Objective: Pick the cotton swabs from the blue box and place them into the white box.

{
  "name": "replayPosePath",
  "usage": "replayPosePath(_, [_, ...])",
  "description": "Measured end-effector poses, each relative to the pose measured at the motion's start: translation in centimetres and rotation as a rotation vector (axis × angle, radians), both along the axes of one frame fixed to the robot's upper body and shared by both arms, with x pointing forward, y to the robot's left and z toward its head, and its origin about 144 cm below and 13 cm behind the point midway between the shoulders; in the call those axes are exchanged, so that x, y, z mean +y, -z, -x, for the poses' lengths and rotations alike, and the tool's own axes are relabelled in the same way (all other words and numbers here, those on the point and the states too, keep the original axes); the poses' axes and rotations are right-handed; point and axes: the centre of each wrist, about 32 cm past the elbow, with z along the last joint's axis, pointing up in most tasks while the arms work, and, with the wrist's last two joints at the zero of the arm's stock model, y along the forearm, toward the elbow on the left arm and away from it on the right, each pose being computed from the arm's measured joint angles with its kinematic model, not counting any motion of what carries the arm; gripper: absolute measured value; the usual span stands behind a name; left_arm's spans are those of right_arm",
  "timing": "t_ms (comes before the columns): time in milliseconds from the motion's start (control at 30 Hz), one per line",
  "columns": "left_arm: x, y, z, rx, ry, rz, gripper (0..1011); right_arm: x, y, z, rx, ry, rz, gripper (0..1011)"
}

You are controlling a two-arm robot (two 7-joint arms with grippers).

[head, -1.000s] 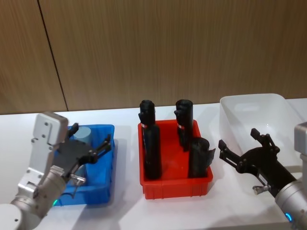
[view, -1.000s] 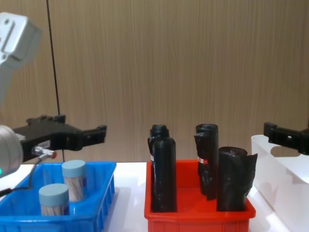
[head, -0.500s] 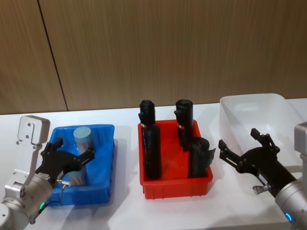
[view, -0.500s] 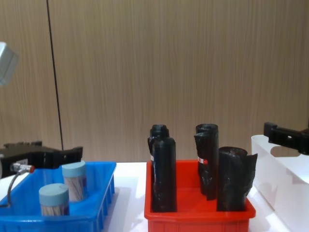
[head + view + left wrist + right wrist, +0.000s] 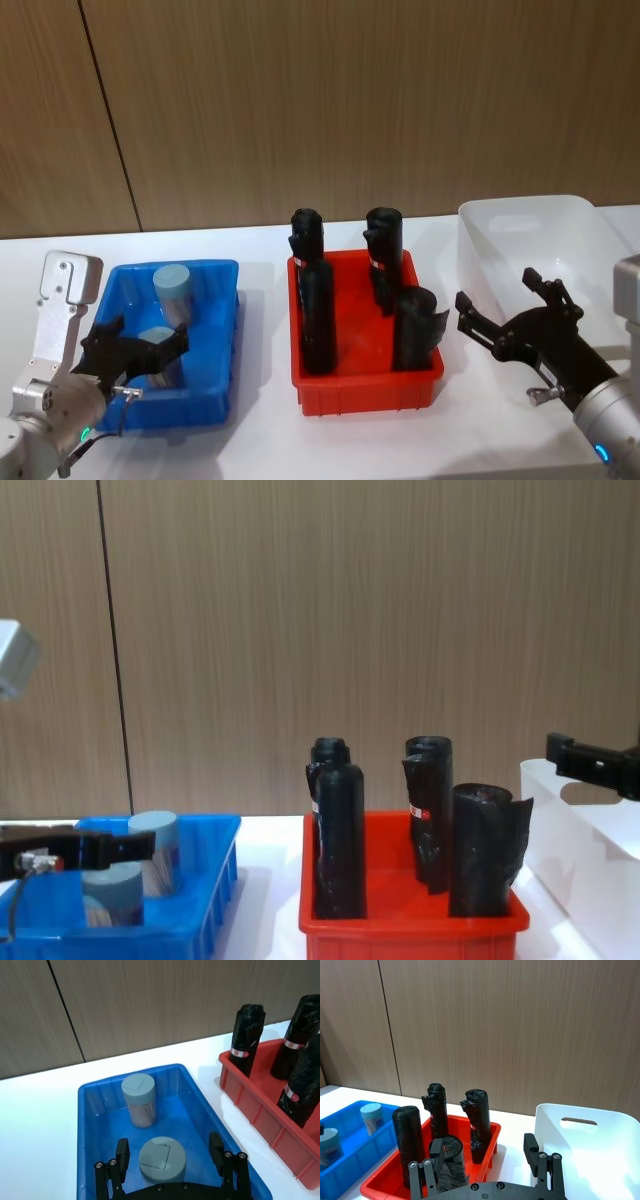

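The left gripper (image 5: 145, 336) sits low in the blue box (image 5: 200, 266) at the left edge of the table (image 5: 262, 445), its fingers (image 5: 122, 1152) spread to either side of the nearer jar of cotton swabs (image 5: 162, 1159), a gap showing on each side. The second jar (image 5: 172, 285) stands upright by the box's far wall. The right gripper (image 5: 497, 290), fingers apart, hovers between the red bin (image 5: 365, 385) of black rolls (image 5: 316, 320) and the white box (image 5: 480, 250) at the table's right edge

Left gripper (image 5: 147, 338) low in blue box (image 5: 225, 330), fingers spread either side of near cotton swabs jar (image 5: 162, 1159), small gap each side. Second jar (image 5: 139, 1092) just beyond, apart. Red bin (image 5: 365, 385) of tall black rolls (image 5: 317, 310) stands between blue box and white box (image 5: 475, 255). White box open-topped; right gripper (image 5: 497, 290), fingers spread, hangs before it.
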Motion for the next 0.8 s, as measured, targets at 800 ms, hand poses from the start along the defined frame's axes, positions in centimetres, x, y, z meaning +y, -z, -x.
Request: replayPosePath(800, [0.5, 2.0, -2.4, 0.120, 0.008, 0.007, 924, 0.0, 0.0, 0.0, 0.000, 0.000, 0.000, 1002])
